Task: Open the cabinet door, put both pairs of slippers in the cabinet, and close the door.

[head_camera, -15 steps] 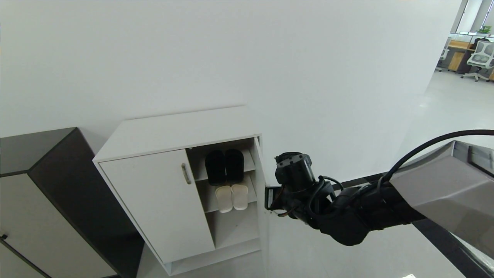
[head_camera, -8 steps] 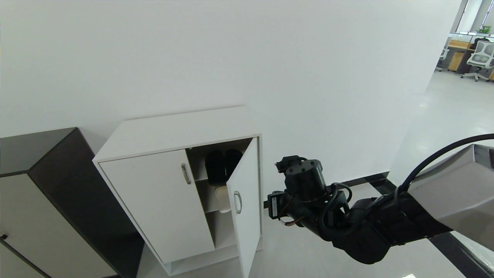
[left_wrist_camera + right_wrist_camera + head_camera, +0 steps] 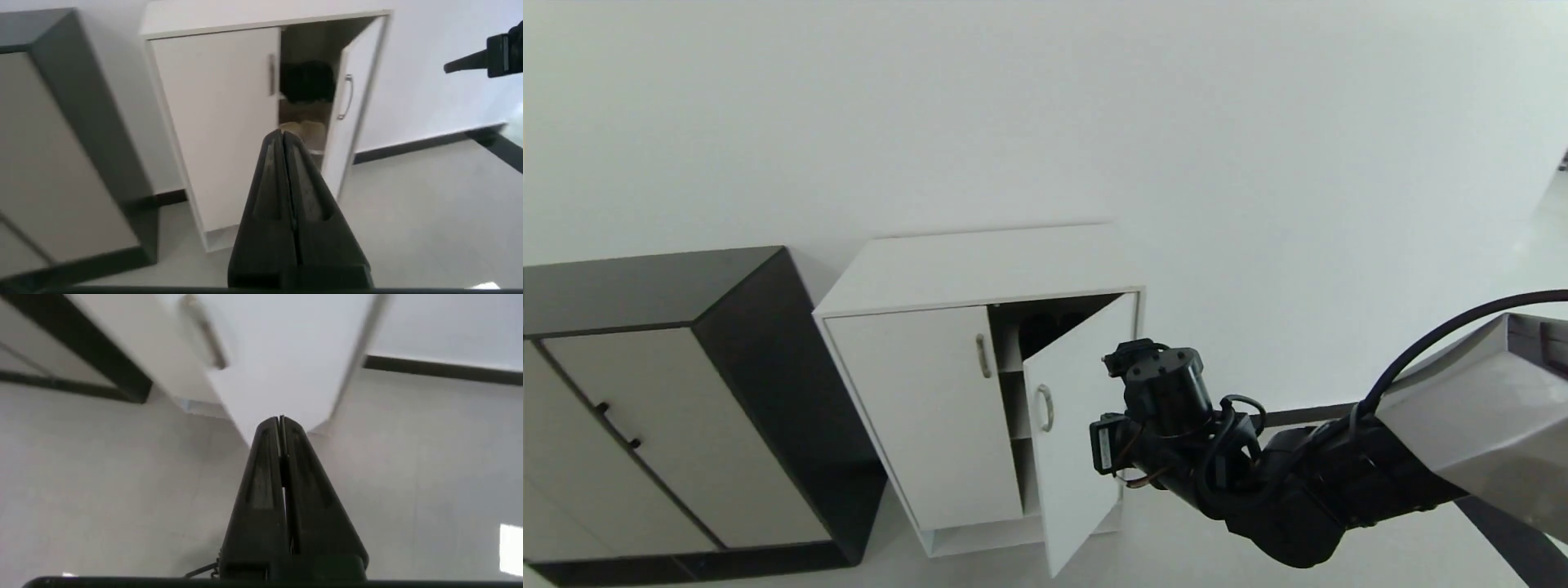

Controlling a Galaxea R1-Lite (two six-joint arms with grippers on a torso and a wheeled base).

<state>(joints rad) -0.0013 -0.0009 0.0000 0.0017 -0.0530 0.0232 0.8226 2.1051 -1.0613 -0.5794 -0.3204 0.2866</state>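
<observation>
Standing partly open, the right door (image 3: 1078, 457) of the white cabinet (image 3: 980, 265) hangs at an angle to the front, its curved metal handle (image 3: 1045, 408) facing outward. The left door (image 3: 931, 416) is flush and shut. The robot's right arm (image 3: 1258, 482) reaches in from the right, with its wrist just beside the outer face of the angled door.

In the right wrist view, the right gripper (image 3: 282, 423) has its two fingers pressed together with nothing between them. Their tips lie at the door's lower corner, and the view does not settle whether they touch it. The left gripper (image 3: 283, 137) is also closed on nothing. It is held well back from the cabinet and points at the gap between the doors.

Through that gap, both pairs of footwear sit inside. The black slippers (image 3: 308, 82) are side by side on the upper shelf, and the pale slippers (image 3: 307, 128) are on the shelf below. From the head camera, only the dark toes of the upper pair can be seen above the door's top edge.

A dark cabinet (image 3: 743, 351) with light-fronted doors stands just beside the white one, on its left. Both are set against a plain white wall (image 3: 1045, 122) on a pale grey floor (image 3: 1176, 563). A black baseboard (image 3: 441, 367) runs along the foot of the wall.
</observation>
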